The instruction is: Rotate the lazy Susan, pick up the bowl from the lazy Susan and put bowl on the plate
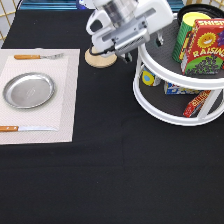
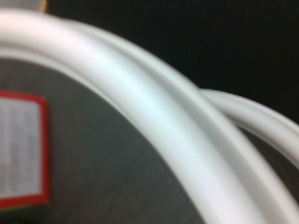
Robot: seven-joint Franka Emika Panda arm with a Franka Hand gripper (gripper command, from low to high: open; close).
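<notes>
The lazy Susan (image 1: 150, 107) stands at the exterior view's right, white with dark grey trays; its white rim (image 2: 153, 100) fills the wrist view. A black curved rim that looks like the bowl (image 1: 186, 11) shows at the back of the upper tier, mostly hidden behind a green and yellow can and a box. My gripper (image 1: 144, 47) hangs over the left edge of the upper tier, open and empty, apart from the bowl. The silver plate (image 1: 28, 90) lies bare on a pale placemat at the exterior view's left.
A red raisin box (image 1: 205, 47) and a green and yellow can (image 1: 192, 22) stand on the upper tier; small packets (image 1: 180, 90) lie on the lower tier. A wooden disc (image 1: 100, 59) sits under the arm. A fork (image 1: 37, 56) and a knife (image 1: 25, 128) flank the plate.
</notes>
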